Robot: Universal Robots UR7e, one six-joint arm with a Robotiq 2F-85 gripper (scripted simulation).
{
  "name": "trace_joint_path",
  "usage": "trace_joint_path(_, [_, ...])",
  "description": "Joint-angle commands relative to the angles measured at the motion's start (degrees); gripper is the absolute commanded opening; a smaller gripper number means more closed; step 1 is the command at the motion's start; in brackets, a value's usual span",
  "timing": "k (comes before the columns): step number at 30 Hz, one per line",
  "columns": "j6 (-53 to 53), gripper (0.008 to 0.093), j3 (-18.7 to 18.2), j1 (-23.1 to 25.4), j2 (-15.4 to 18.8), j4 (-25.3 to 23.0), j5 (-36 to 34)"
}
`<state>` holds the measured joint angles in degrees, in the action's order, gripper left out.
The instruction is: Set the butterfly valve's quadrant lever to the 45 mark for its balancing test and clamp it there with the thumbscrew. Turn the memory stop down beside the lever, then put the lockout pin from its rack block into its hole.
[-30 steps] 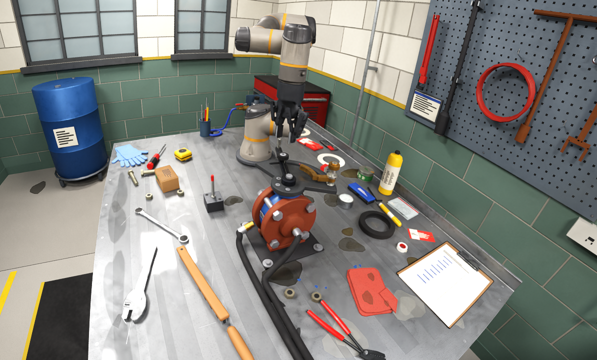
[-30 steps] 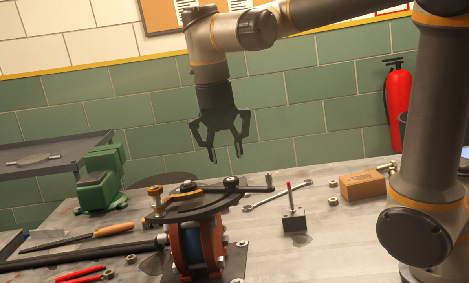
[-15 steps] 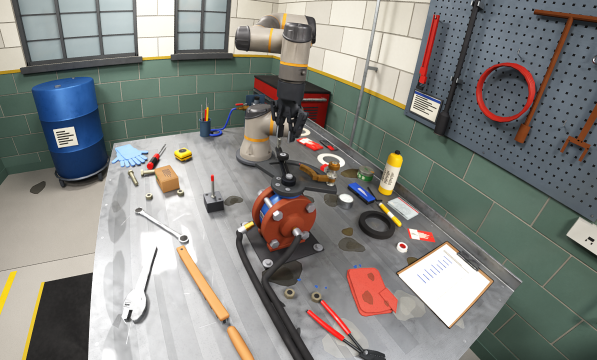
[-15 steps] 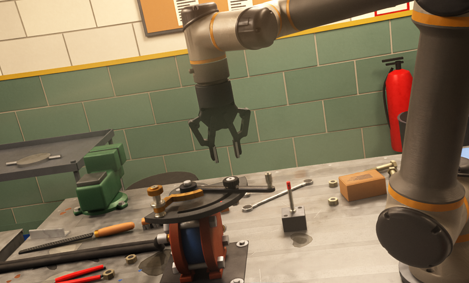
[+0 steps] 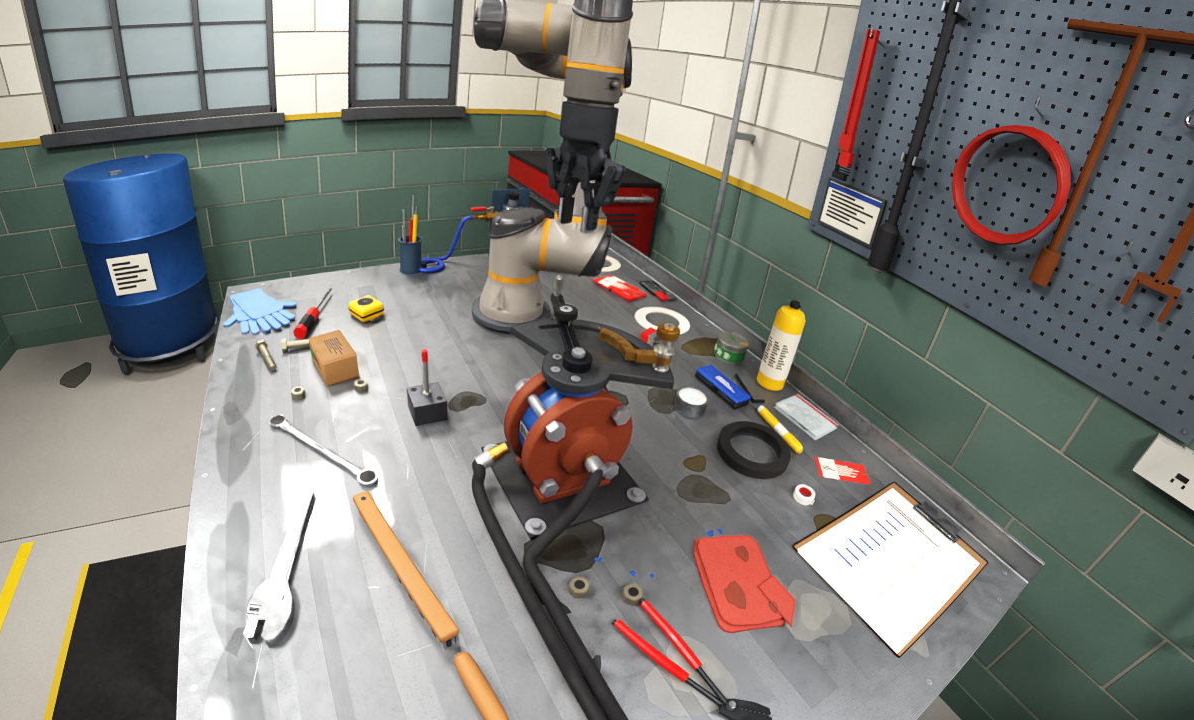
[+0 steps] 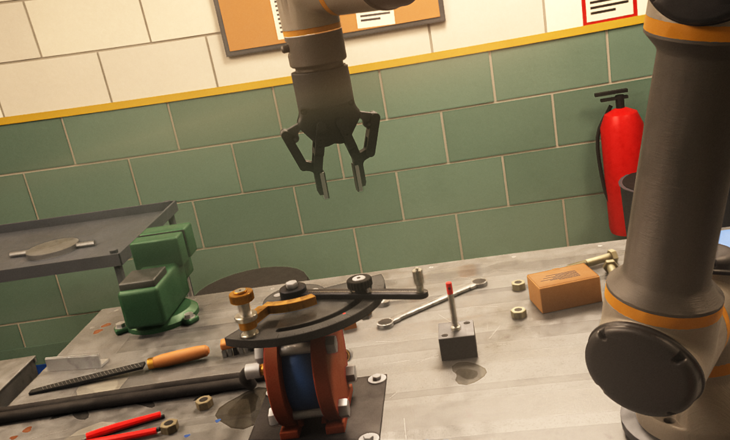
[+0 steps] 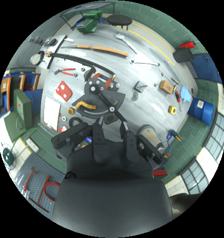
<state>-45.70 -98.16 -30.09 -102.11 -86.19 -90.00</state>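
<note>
In the middle of the bench stands the red butterfly valve (image 5: 568, 436) with a dark quadrant plate (image 6: 307, 320) on top. Its black lever (image 6: 376, 293) lies across the plate and ends in a small upright handle (image 6: 417, 278). The black thumbscrew knob (image 6: 359, 283) sits on the lever. The brass memory stop (image 6: 272, 307) lies over the plate's other end. The red-topped lockout pin (image 6: 451, 306) stands in its grey rack block (image 6: 457, 340), apart from the valve. My gripper (image 6: 340, 186) hangs well above the plate, partly open, with nothing in it.
The robot's own base column (image 6: 669, 306) rises close beside the valve. A green vise (image 6: 157, 279) stands at the bench end. A cardboard box (image 6: 563, 287), a spanner (image 6: 430, 305), nuts, black hoses (image 5: 539, 591) and hand tools lie around.
</note>
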Motion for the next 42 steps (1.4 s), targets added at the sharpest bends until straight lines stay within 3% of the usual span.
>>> trace_joint_path(1, [0.0,0.0480,-0.2,0.0,0.0,0.0,0.0])
trace_joint_path(3, [-0.3,0.0480,-1.4,-0.3,-1.6,0.4,0.0])
trace_joint_path(8, [-2.7,0.0480,-7.6,-2.7,-11.3,3.7,0.0])
trace_joint_path(10, [-3.2,0.0480,-8.5,-3.2,-13.0,4.5,0.0])
trace_joint_path(27, [4.5,0.0480,-8.6,-3.3,-13.1,4.6,0.0])
trace_joint_path(34, [16.9,0.0480,-8.6,-3.3,-13.2,4.6,0.0])
trace_joint_path(42, [37.9,0.0480,-8.6,-3.3,-13.2,4.6,0.0])
